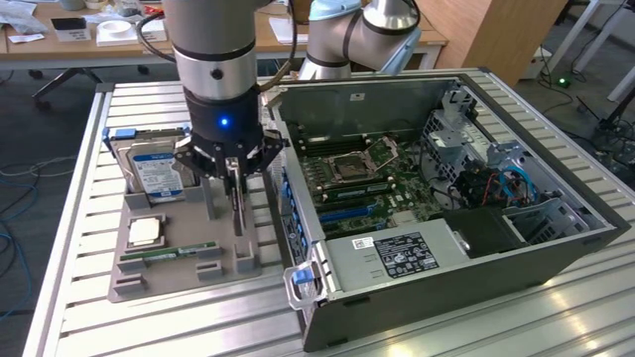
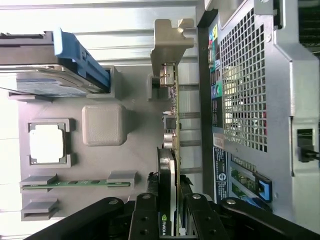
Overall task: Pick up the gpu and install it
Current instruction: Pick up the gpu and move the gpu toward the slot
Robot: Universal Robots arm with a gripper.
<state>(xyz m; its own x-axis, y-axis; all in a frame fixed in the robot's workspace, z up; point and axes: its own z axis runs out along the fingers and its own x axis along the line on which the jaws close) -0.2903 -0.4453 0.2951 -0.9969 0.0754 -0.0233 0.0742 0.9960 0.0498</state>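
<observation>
The big computer case [image 1: 466,297] stands open just beside the jaws. The gray tray [image 1: 169,279] lies under them. The hard drive [image 1: 154,175] stands on their other side. The gripper [image 1: 233,177] has its jaws clamped on the gpu [image 1: 236,208], which stands on edge between them, over the tray.

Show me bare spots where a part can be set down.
Free: the slatted table in front of the tray and along its exterior-view left. On the tray, a small patch between CPU and gpu. Crowded: the gripper clamps the gpu, close beside the computer case.
</observation>
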